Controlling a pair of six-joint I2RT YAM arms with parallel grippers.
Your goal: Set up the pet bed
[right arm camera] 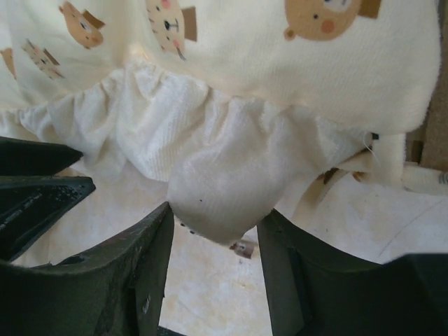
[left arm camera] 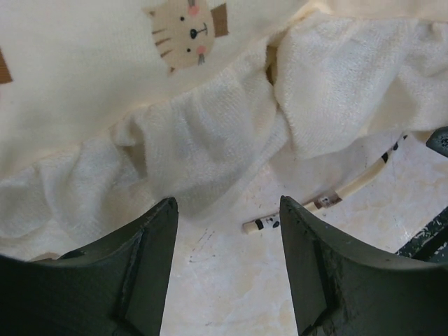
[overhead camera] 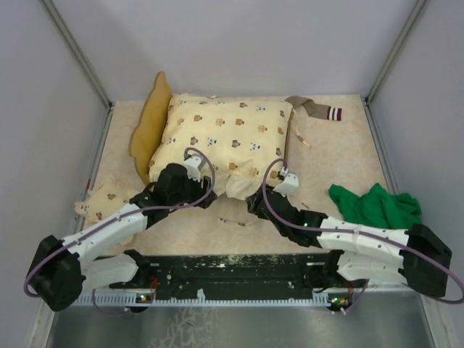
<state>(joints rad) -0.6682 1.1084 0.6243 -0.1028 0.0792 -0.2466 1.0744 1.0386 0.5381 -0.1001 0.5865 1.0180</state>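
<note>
Beige marbled table (overhead camera: 341, 156), grey walls around it. Pet bed (overhead camera: 148, 119) sits far-middle on the table, headboard toward the left edge, with a cream animal-print quilt (overhead camera: 225, 134) draped over the frame. Left gripper (left arm camera: 227, 203) is released, nothing between the jaws, just short of the quilt's ruffle (left arm camera: 196, 154). Right gripper (right arm camera: 213, 210) is also spread; a ruffle fold hangs between its tips and looks unpinched. Pillow (overhead camera: 101, 199) by the left edge, green cloth (overhead camera: 373, 206) by the right.
</note>
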